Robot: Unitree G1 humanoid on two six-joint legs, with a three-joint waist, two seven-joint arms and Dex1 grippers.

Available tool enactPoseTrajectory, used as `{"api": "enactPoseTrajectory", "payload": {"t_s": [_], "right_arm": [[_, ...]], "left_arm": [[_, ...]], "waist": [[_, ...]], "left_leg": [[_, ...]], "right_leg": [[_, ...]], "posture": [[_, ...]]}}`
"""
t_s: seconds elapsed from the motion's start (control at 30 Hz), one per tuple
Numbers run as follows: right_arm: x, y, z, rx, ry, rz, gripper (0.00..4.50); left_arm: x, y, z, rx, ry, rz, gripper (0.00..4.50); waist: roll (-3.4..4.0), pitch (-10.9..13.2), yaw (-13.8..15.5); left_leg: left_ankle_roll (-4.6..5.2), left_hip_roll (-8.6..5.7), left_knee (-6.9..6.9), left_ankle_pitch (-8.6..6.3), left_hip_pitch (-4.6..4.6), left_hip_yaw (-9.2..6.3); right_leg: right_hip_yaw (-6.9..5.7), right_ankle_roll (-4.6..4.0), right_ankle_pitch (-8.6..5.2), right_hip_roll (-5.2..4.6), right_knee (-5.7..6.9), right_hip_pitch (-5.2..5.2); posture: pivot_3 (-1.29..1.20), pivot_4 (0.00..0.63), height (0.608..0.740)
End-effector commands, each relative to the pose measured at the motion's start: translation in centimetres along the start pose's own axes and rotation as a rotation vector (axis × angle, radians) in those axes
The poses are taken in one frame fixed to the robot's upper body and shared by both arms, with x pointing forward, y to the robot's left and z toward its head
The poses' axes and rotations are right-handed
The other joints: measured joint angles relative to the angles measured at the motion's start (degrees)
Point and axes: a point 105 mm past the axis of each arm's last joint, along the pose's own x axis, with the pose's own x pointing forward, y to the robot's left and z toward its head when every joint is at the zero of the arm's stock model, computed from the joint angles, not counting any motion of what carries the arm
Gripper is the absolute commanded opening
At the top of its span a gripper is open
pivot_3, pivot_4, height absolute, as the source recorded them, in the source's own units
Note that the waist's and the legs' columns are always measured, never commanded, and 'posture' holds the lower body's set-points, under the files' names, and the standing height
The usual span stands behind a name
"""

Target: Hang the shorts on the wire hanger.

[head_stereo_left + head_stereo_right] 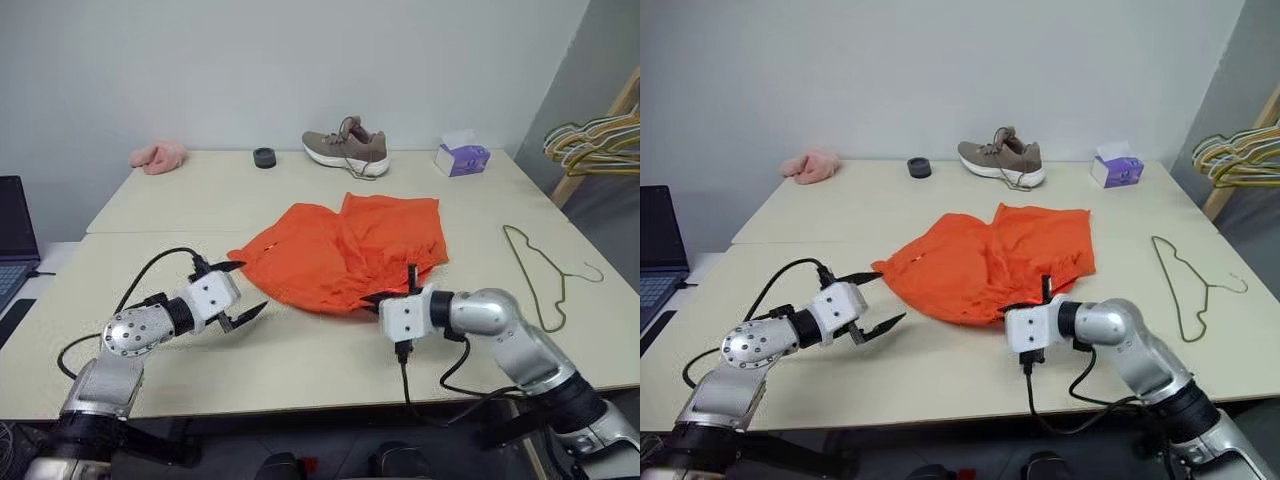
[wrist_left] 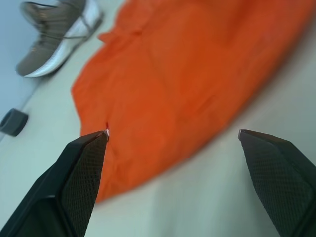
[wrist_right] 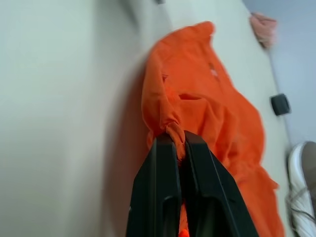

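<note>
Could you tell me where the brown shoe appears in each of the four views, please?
Left eye view: the brown shoe stands at the table's far edge, beyond the orange shorts.
Right eye view: same place, shoe at top centre, left of the tissue box.
Left wrist view: shoe in the top left corner, beside the shorts.
Right wrist view: a sliver of its sole at the lower right edge.
Shared landmark: the orange shorts.

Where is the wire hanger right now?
The wire hanger lies flat on the table, on the robot's right, off to the side of the orange shorts.
</note>
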Motion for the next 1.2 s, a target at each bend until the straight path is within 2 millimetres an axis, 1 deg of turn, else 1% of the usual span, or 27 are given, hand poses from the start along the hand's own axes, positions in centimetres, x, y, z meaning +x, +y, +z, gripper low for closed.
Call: {"api": "enactPoseTrajectory", "payload": {"t_s": [0.03, 0.13, 0.23, 0.43, 0.57, 0.63, 0.73, 0.77, 0.83, 0.97, 1.0, 1.07, 1.13, 1.2], "right_arm": [[-1.3, -2.3, 1.3, -0.019, -0.025, -0.042, 0.02], [-2.1, -3.5, 1.7, 0.006, -0.026, -0.06, 0.02], [-2.5, -3.9, 2.2, 0.017, -0.035, -0.064, 0.02], [-2.8, -3.6, 3.0, 0.043, -0.055, -0.048, 0.02], [-2.9, -3.2, 3.4, 0.051, -0.065, -0.03, 0.02], [-3.2, -3.3, 3.3, 0.05, -0.065, -0.031, 0.02], [-3.4, -3.4, 3.2, 0.051, -0.061, -0.032, 0.0], [-3.5, -3.3, 3.1, 0.051, -0.06, -0.03, 0.0], [-3.6, -3.1, 3.0, 0.053, -0.057, -0.022, 0.0], [-3.7, -2.3, 2.5, 0.047, -0.051, 0.012, 0.0], [-3.7, -2.0, 2.4, 0.041, -0.049, 0.027, 0.0], [-3.8, -1.6, 2.1, 0.026, -0.045, 0.055, 0.0], [-4.0, -0.9, 1.5, -0.001, -0.037, 0.096, 0.0], [-4.5, 0.7, 0.4, -0.035, -0.014, 0.209, 0.0]], "left_arm": [[0.3, 0.6, 0.2, 0.065, -0.023, -0.012, 4.5], [1.0, 0.8, -0.8, 0.083, 0.008, -0.029, 4.5], [1.6, 1.4, -1.7, 0.097, 0.041, -0.004, 4.5], [2.4, 2.9, -2.7, 0.132, 0.088, 0.066, 4.5], [3.1, 2.9, -3.6, 0.166, 0.133, 0.054, 4.5], [3.1, 2.7, -4.3, 0.211, 0.168, 0.017, 4.5], [2.7, 3.1, -5.1, 0.247, 0.213, -0.001, 3.92], [2.6, 3.2, -5.3, 0.256, 0.224, -0.011, 3.63], [2.2, 3.1, -5.9, 0.285, 0.255, -0.052, 2.95], [0.6, 2.5, -7.4, 0.318, 0.331, -0.16, 1.64], [0.1, 2.3, -7.7, 0.317, 0.349, -0.189, 1.37], [-0.6, 2.0, -8.1, 0.312, 0.374, -0.236, 0.67], [-1.5, 1.6, -8.4, 0.293, 0.396, -0.292, 0.05], [-3.1, 0.2, -8.7, 0.224, 0.423, -0.409, 0.02]], "waist": [[-0.01, 0.0, -0.28], [0.0, 0.02, -0.58], [0.06, 0.07, -1.0], [0.04, 0.09, -2.07], [0.04, 0.09, -2.95], [0.04, 0.09, -3.17], [0.04, 0.09, -3.55], [0.04, 0.09, -3.81], [0.04, 0.09, -4.24], [0.07, 0.1, -5.16], [0.07, 0.11, -5.53], [0.07, 0.11, -6.03], [0.08, 0.11, -6.11], [0.1, 0.12, -6.16]], "left_leg": [[0.0, 0.0, 0.0, 0.0, 0.0, -0.01], [0.0, 0.02, -0.01, 0.0, -0.02, -0.06], [0.0, 0.0, 0.01, 0.0, -0.04, -0.06], [0.0, -0.01, 0.0, -0.01, -0.11, -0.11], [-0.02, -0.02, 0.0, -0.02, -0.16, -0.17], [-0.02, -0.02, 0.0, -0.02, -0.16, -0.19], [-0.02, -0.02, 0.01, -0.02, -0.15, -0.2], [-0.02, -0.02, 0.01, -0.02, -0.14, -0.19], [-0.02, -0.02, 0.01, -0.02, -0.14, -0.2], [-0.02, 0.01, -0.01, -0.02, -0.11, -0.19], [-0.02, 0.01, -0.03, -0.02, -0.11, -0.19], [-0.02, 0.02, -0.05, -0.02, -0.09, -0.2], [-0.03, 0.04, -0.06, -0.02, -0.08, -0.18], [-0.03, 0.04, -0.07, -0.02, -0.07, -0.18]], "right_leg": [[-0.01, 0.0, 0.0, -0.01, 0.0, 0.0], [-0.06, 0.0, 0.0, -0.05, 0.0, -0.01], [-0.06, 0.01, -0.01, -0.03, 0.01, -0.01], [-0.08, 0.16, -0.07, -0.04, 0.0, -0.04], [-0.11, 0.18, -0.06, -0.08, 0.0, -0.05], [-0.12, 0.21, -0.07, -0.08, 0.01, -0.05], [-0.14, 0.24, -0.09, -0.07, 0.01, -0.04], [-0.13, 0.26, -0.1, -0.08, 0.01, -0.03], [-0.13, 0.26, -0.1, -0.08, 0.01, -0.02], [-0.12, 0.28, -0.11, -0.07, 0.02, -0.02], [-0.12, 0.29, -0.12, -0.07, 0.02, -0.02], [-0.13, 0.3, -0.12, -0.07, 0.02, -0.02], [-0.13, 0.31, -0.13, -0.07, 0.02, -0.02], [-0.13, 0.31, -0.13, -0.07, 0.02, -0.02]], "posture": [[-0.16, 0.031, 0.74], [-0.17, 0.033, 0.74], [-0.18, 0.034, 0.74], [-0.19, 0.038, 0.74], [-0.21, 0.037, 0.74], [-0.21, 0.037, 0.74], [-0.21, 0.037, 0.74], [-0.21, 0.037, 0.74], [-0.21, 0.037, 0.74], [-0.2, 0.036, 0.74], [-0.2, 0.036, 0.74], [-0.19, 0.035, 0.74], [-0.17, 0.033, 0.74], [-0.16, 0.032, 0.74]]}}
